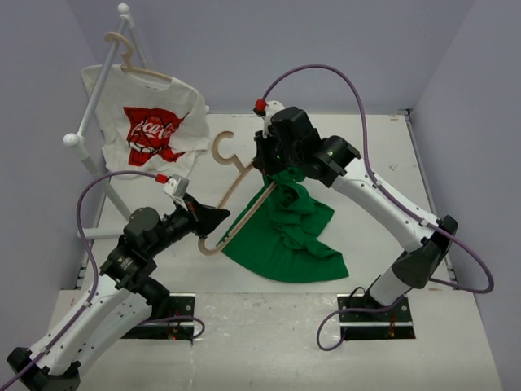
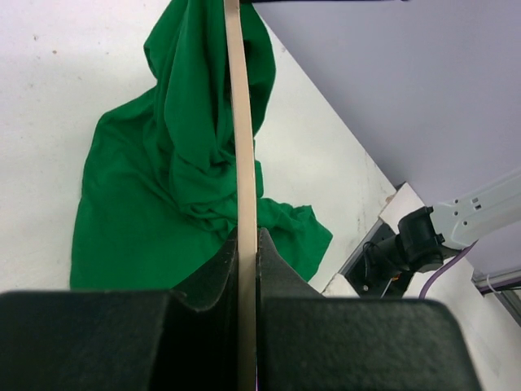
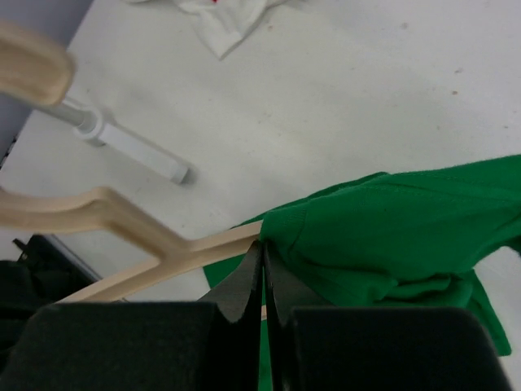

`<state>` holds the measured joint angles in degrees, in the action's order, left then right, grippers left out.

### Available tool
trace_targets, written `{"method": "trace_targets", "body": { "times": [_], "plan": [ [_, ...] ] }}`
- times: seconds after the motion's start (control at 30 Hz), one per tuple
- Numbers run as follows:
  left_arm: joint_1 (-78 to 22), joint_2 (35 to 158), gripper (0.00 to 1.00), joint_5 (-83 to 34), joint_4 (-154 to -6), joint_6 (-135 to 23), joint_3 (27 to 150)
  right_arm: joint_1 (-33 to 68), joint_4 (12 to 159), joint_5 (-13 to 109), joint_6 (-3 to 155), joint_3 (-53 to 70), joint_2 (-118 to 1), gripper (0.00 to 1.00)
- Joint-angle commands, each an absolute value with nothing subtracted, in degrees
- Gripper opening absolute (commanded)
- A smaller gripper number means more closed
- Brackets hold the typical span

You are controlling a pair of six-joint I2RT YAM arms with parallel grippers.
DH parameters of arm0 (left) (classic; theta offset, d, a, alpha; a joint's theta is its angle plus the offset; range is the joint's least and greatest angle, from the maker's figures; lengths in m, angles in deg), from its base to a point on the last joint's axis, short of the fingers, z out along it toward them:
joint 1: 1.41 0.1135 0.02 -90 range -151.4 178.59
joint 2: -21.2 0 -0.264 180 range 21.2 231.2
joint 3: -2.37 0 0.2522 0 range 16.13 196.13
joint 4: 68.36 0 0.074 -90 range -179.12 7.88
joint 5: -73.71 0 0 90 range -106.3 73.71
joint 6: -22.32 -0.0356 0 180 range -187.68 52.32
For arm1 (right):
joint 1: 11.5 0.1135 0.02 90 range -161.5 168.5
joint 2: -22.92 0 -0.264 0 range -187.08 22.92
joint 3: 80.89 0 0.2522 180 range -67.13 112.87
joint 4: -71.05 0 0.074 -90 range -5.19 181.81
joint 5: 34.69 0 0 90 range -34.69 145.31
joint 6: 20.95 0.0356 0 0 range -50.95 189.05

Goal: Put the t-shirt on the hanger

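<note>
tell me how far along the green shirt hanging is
Done: the hanger is up off the table, clamped near one end by the left gripper. In hand: the right gripper pinches the t-shirt at the hanger's other shoulder. Left: the left gripper's end is bare, and most cloth sags bunched onto the table.

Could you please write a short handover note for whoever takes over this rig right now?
Left claw: shut on the hanger, on its thin bar near the lower end.
Right claw: shut on the t-shirt, pinching cloth right beside the hanger.
Positions: the hanger is held tilted above the table; the t-shirt is bunched against it, and the rest lies on the table.
Done: both are gripped.
Left: draw the t-shirt over both shoulders.
</note>
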<state>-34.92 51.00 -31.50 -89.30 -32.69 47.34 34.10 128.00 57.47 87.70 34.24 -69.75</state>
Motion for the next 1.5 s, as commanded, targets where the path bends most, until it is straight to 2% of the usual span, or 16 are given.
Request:
{"method": "trace_targets", "body": {
  "times": [0.0,0.1,0.23,0.33,0.5,0.67,0.77,0.87,0.93,1.0,1.07,1.13,1.23,1.37,1.47],
  "plan": [
    [-35.07,51.07,0.0,-32.31,-78.84,-32.69,48.16,36.39,125.07,45.37,86.63,34.82,-64.51,0.0],
    [-35.05,52.06,0.0,-32.33,-78.44,-32.96,47.91,36.94,125.87,44.21,85.8,35.49,-63.39,0.0],
    [-35.07,51.32,0.0,-30.41,-76.25,-32.55,45.44,38.22,125.95,34.85,83.6,33.91,-62.16,0.0],
    [-34.98,51.1,0.0,-28.69,-74.65,-31.99,44.06,40.1,126.83,33.07,81.82,32.68,-61.53,0.0],
    [-35.02,50.87,0.0,-24.88,-74.04,-31.73,43.29,40.44,121.49,33.11,82.45,25.75,-56.12,0.0],
    [-35.07,51.08,0.0,-24.85,-72.2,-31.71,42.91,40.32,120.85,40.32,83.85,25.42,-54.83,0.0],
    [-35.03,50.66,0.0,-24.28,-71.04,-31.14,42.34,40.32,119.94,35.19,83.61,26.17,-54.65,0.0],
    [-34.98,49.86,0.0,-23.86,-68.87,-30.85,41.38,40.35,116.54,24.75,83.29,25.48,-53.63,0.0],
    [-35.07,49.85,0.0,-25.08,-67.36,-30.85,40.91,40.35,117.33,26.47,82.68,27.34,-54.07,0.0],
    [-35.07,49.85,0.0,-26.64,-66.65,-31.2,40.91,40.28,121.37,35.2,82.81,29.26,-55.28,0.12],
    [-35.06,49.72,0.0,-28.5,-66.13,-31.96,40.9,40.03,123.67,45.4,82.67,30.24,-56.17,0.31],
    [-34.98,48.97,0.0,-29.5,-65.99,-32.79,40.76,39.0,123.99,48.93,82.67,29.49,-55.89,0.42],
    [-35.01,47.27,0.0,-30.87,-65.36,-34.08,39.85,36.7,124.22,48.54,81.96,28.16,-53.51,0.51],
    [-35.07,46.45,0.0,-33.94,-63.76,-35.87,39.51,33.65,124.47,47.52,78.24,27.44,-50.42,0.55],
    [-34.98,47.17,0.0,-37.27,-62.89,-38.04,39.59,32.53,124.95,48.81,67.79,26.91,-48.63,0.63]
  ]
}}
